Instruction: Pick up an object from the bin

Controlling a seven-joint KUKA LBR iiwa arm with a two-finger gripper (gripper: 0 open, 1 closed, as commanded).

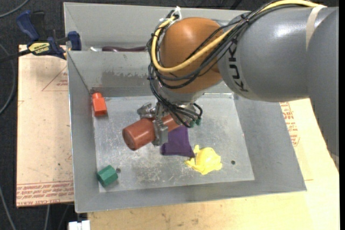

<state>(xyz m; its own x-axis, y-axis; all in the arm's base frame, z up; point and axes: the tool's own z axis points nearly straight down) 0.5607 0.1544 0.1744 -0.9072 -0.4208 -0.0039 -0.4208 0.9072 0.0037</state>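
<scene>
My gripper (159,127) hangs low in the middle of the bin, under the arm's orange cover. It is right at a brown-red cylinder (139,136), which lies on its side and points to the lower left. Part of the gripper's metal crosses the cylinder's right end. A purple soft pouch (177,144) lies just right of and below the gripper, touching the cylinder's end. The gripper's upper part is hidden by the cover and cables.
A crumpled yellow thing (205,160) lies right of the pouch. An orange block (98,104) sits by the left wall and a green block (107,175) in the front left corner. The arm covers the bin's back right.
</scene>
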